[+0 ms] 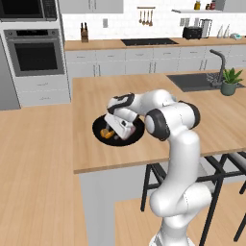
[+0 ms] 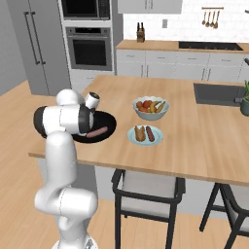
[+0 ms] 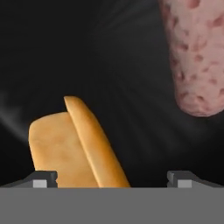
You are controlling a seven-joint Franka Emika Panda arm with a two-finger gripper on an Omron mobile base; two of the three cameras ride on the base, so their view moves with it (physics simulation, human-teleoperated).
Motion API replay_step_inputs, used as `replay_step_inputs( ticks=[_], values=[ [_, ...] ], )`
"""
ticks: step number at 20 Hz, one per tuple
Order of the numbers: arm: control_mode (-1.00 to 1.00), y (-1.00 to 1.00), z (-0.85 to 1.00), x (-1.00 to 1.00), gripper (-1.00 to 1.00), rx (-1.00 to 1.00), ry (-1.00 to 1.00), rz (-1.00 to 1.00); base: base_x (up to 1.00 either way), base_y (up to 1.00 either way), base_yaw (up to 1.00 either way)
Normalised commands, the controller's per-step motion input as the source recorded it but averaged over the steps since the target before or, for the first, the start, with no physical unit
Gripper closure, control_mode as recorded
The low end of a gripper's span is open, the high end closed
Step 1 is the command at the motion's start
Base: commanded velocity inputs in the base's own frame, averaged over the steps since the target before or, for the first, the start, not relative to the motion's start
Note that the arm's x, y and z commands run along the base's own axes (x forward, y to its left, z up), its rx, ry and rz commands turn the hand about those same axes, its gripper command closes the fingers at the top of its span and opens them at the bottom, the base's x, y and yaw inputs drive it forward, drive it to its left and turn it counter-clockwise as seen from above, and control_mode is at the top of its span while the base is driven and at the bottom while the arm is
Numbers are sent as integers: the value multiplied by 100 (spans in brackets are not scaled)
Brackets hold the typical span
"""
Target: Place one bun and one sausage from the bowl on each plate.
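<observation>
Bun [image 3: 74, 148] lies between open claw [image 3: 112, 179] tips, sausage [image 3: 197, 52] apart.

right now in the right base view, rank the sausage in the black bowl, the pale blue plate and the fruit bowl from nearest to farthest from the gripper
1. sausage, in the black bowl where the open gripper is lowered.
2. pale blue plate, on the counter just right of that bowl.
3. fruit bowl, behind the plate, farther along the counter.

We see the wide black bowl [image 2: 108, 127] on the counter, holding one golden-tan bun [image 3: 76, 146] and one pink sausage [image 3: 194, 52], apart. The pale blue plate [image 2: 132, 137] beside it carries one bun and one sausage.
</observation>
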Motion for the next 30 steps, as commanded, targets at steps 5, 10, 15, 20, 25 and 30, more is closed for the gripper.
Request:
replay_step_inputs(
  ticks=[5, 10, 15, 20, 25, 30],
  values=[
    [-100, 10, -13, 1, -100, 0, 0, 0, 0, 0, 0],
    [-100, 1, -8, 0, -100, 0, 0, 0, 0, 0, 0],
    [-100, 0, 0, 0, -100, 0, 0, 0, 0, 0, 0],
    [-100, 0, 0, 0, 100, 0, 0, 0, 0, 0, 0],
    [-100, 0, 0, 0, 100, 0, 0, 0, 0, 0, 0],
    [-100, 0, 7, -1, 100, 0, -2, 2, 0, 0, 0]
  ],
)
